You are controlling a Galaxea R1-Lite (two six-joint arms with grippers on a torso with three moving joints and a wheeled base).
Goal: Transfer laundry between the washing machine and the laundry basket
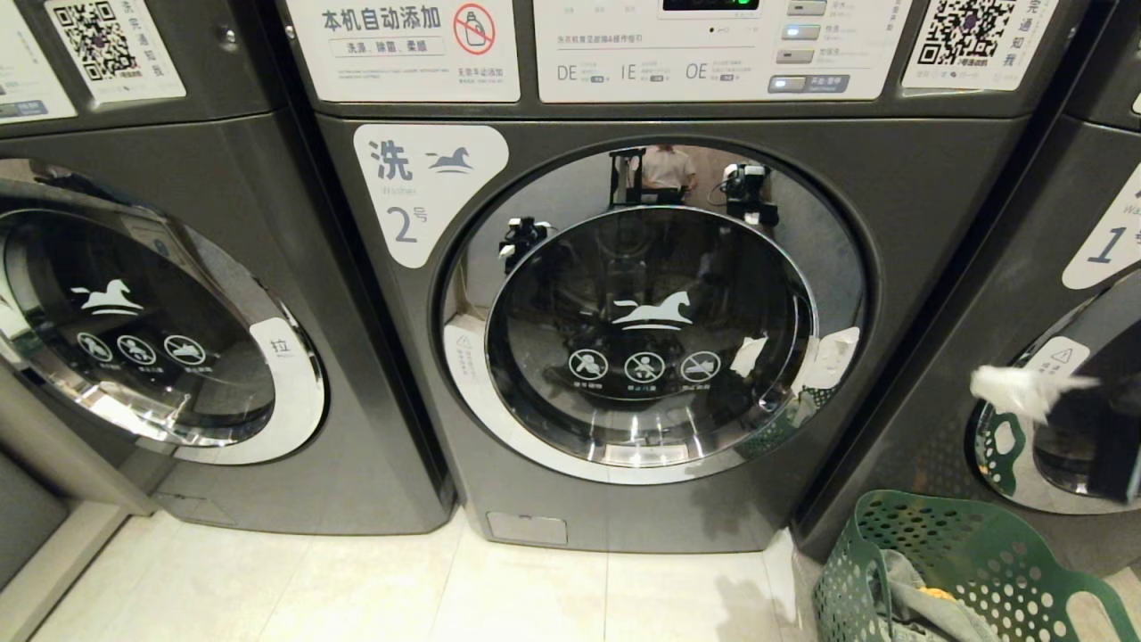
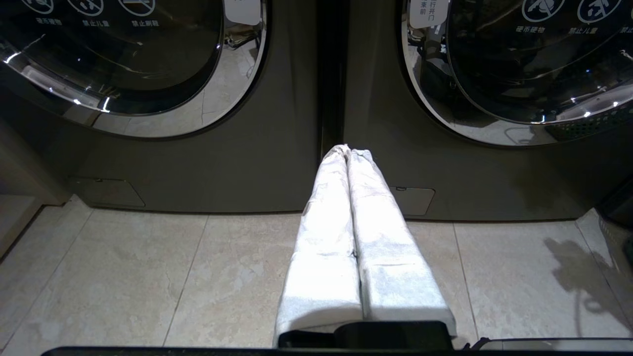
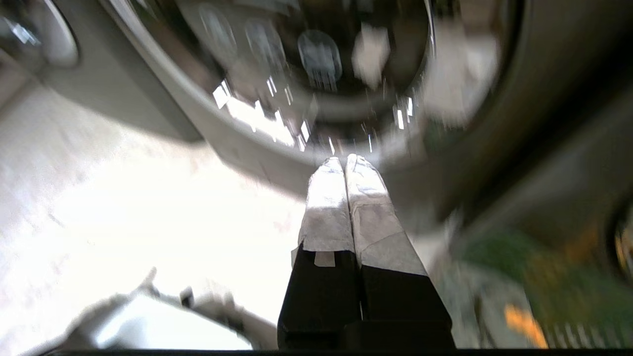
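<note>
washing machine (image 1: 651,312): door closed | laundry basket (image 1: 972,553): on floor at right, cloth inside | right tool (image 1: 1025,392): pressed together, empty | left tool (image 2: 348,154): pressed together, empty

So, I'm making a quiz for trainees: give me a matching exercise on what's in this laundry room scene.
Things:
1. washing machine
2. laundry basket
3. right gripper
4. left gripper

States:
a. green, holding cloth
b. shut, raised at the head view's right edge
c. door closed, label 2
d. shut, low above the floor tiles

Pairs: 1-c, 2-a, 3-b, 4-d
</note>
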